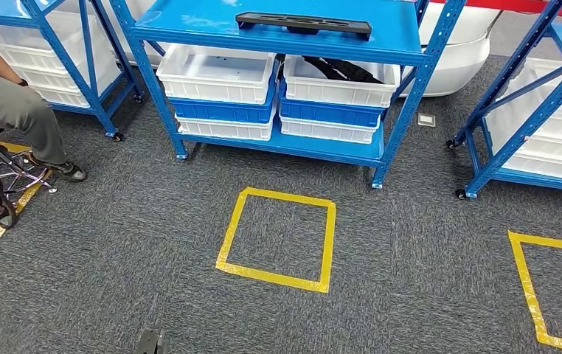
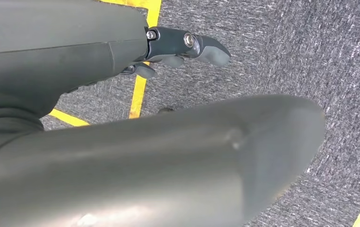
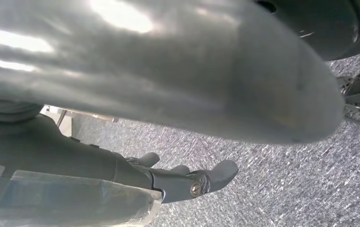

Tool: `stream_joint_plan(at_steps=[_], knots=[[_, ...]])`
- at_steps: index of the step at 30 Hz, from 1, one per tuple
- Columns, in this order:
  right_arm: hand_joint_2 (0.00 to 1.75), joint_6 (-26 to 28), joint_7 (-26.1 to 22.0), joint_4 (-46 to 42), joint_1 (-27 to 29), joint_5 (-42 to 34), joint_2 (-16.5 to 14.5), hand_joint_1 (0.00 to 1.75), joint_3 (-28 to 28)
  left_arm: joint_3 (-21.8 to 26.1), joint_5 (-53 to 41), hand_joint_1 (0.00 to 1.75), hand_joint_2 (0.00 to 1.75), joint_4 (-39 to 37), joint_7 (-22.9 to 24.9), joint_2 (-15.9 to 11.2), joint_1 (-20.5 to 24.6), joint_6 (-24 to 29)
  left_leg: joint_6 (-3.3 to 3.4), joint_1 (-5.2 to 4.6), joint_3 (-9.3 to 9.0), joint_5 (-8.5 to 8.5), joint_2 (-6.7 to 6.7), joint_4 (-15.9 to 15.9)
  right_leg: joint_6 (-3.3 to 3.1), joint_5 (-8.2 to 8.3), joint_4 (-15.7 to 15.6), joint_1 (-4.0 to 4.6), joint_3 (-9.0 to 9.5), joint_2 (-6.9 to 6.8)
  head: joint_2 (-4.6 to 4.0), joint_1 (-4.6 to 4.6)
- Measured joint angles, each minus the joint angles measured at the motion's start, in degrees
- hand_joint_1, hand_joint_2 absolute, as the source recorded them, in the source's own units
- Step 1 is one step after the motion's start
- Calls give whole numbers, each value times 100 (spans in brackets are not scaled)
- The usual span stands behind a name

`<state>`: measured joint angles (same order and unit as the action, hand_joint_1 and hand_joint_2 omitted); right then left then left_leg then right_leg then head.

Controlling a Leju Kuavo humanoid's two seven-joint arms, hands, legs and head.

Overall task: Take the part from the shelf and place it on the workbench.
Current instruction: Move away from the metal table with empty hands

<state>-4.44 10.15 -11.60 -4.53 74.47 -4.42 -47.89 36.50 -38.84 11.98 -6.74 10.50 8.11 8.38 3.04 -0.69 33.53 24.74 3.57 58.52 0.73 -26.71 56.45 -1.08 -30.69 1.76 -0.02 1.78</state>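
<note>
Both hands, left hand (image 2: 178, 49) and right hand (image 3: 187, 179), are hanging released, grasping nothing, so the robot is best approaching the shelf (image 1: 278, 33) squarely, facing the black part (image 1: 304, 23) at the frame's top center.

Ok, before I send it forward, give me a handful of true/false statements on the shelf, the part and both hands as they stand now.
1. The long black part lies on the blue shelf's top level. True.
2. The left hand holds the part. False: it holds nothing and hangs over the grey carpet.
3. A yellow tape square marks the floor in front of the shelf. True.
4. The white bins under the part stand on the floor. False: they are stacked with blue bins on the shelf's lower level.
5. The right hand grips a bin. False: it holds nothing, above the carpet.
</note>
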Motion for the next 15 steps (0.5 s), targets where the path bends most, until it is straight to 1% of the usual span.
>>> stream_joint_plan(at_steps=[2,4,5,6,7,8,9,10,11,12,13,14,15], knots=[[0,0,1,0,-1,0,-6,0,0,7,0,0,0,1,-5,-2,4,1,25,-6,3,1,-2,-7,15,8,-19,1,3,1,1,1],[0,0,1,-1,-6,0,-8,0,0,14,0,0,0,2,-16,1,11,2,78,29,-78,-63,-12,-160,42,-2,-16,37,-3,-19,1,-3],[0,0,2,-1,-9,0,-5,0,-1,16,0,0,0,2,-25,3,16,-3,111,51,-132,-107,-20,-256,40,-63,96,52,-58,-39,0,-14],[0,0,2,-1,-11,0,-3,0,-1,18,-1,0,0,2,-34,6,20,-6,138,73,-181,-147,-30,-340,24,-171,328,61,-173,-61,0,-27],[0,0,2,-1,-12,0,1,0,-2,18,-3,0,0,2,-41,8,21,-9,151,74,-201,-162,-40,-374,2,-310,652,46,-338,-82,0,-38],[0,0,2,-1,-11,0,3,0,-3,18,-5,0,0,2,-43,10,23,-9,159,78,-197,-165,-49,-377,-6,-462,1044,27,-550,-88,0,-42],[0,0,2,-1,-8,0,4,0,-4,18,-8,0,0,2,-43,11,22,-5,153,80,-190,-159,-54,-375,12,-559,1361,4,-728,-94,0,-45],[0,0,2,-1,-3,1,6,0,-5,19,-10,0,0,2,-42,14,20,-3,140,84,-187,-151,-56,-372,56,-577,1507,-25,-821,-100,0,-43],[0,0,2,-1,1,2,9,0,-5,19,-11,0,0,2,-41,17,18,-4,114,93,-184,-140,-50,-362,123,-512,1451,-57,-809,-106,0,-44],[0,0,2,-1,2,4,13,0,-6,20,-11,0,0,2,-40,20,17,-7,78,107,-184,-122,-42,-341,200,-368,1150,-89,-663,-111,0,-45],[0,0,2,-1,-1,7,18,0,-7,20,-11,0,0,2,-39,22,16,-10,27,121,-179,-91,-35,-298,272,-204,712,-131,-443,-116,0,-48],[0,0,2,-1,-9,8,17,0,-7,20,-11,0,0,2,-38,22,16,-10,-34,119,-169,-45,-30,-246,309,-82,347,-148,-255,-113,0,-58],[0,0,2,-1,-16,9,14,0,-7,20,-11,0,0,2,-37,21,18,-8,-92,115,-162,13,-28,-194,297,-11,98,-155,-114,-110,0,-64]])
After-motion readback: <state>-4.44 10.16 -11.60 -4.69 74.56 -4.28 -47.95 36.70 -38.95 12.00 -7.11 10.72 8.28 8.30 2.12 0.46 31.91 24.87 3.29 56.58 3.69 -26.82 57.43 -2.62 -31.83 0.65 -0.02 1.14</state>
